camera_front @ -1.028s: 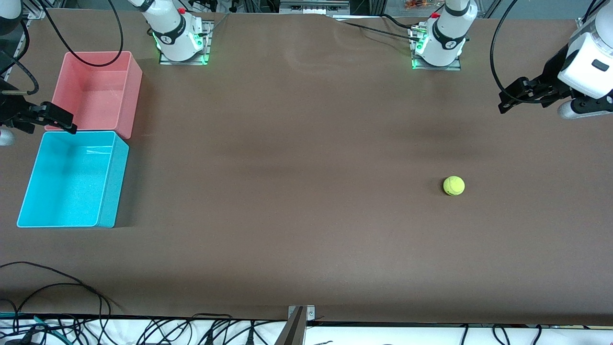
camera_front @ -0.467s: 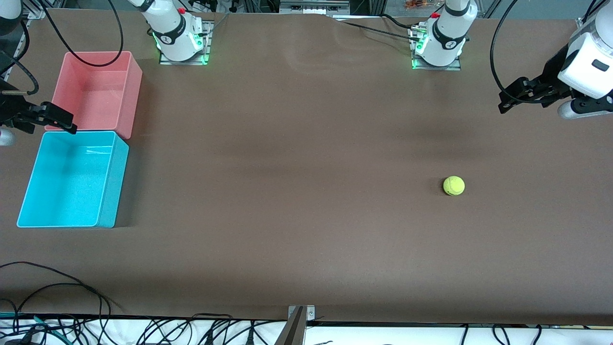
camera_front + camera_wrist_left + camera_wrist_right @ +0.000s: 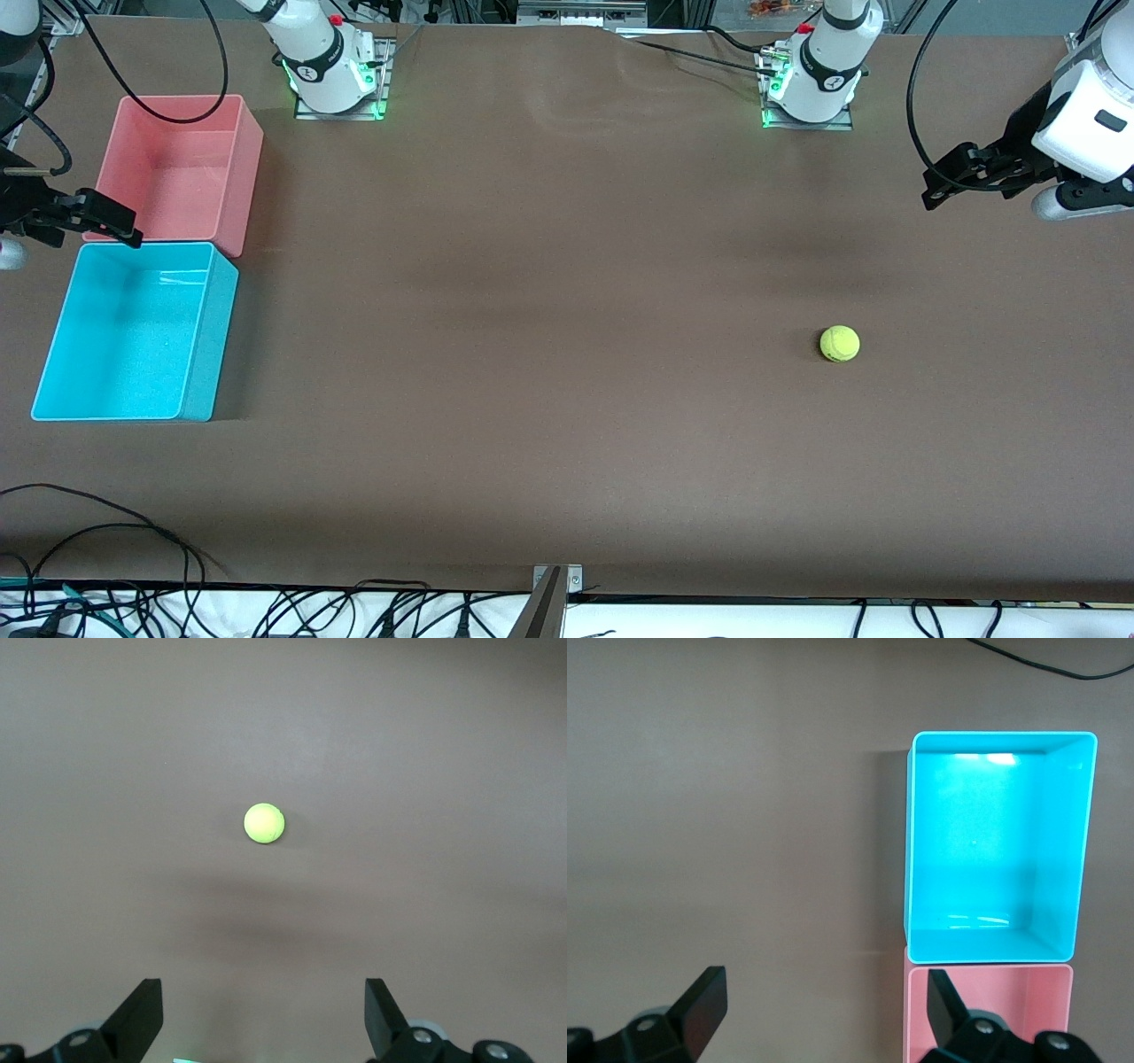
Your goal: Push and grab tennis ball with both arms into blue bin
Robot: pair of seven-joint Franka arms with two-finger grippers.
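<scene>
The yellow-green tennis ball lies alone on the brown table toward the left arm's end, and it shows ahead of the jaws in the left wrist view. My left gripper hangs open in the air above that end of the table, well apart from the ball, with nothing between its fingers. The blue bin stands empty at the right arm's end. My right gripper is open and empty, up over the bins' outer edge where blue meets pink.
A pink bin of the same size touches the blue bin, farther from the front camera. Both arm bases stand along the table's back edge. Black cables lie along the near edge.
</scene>
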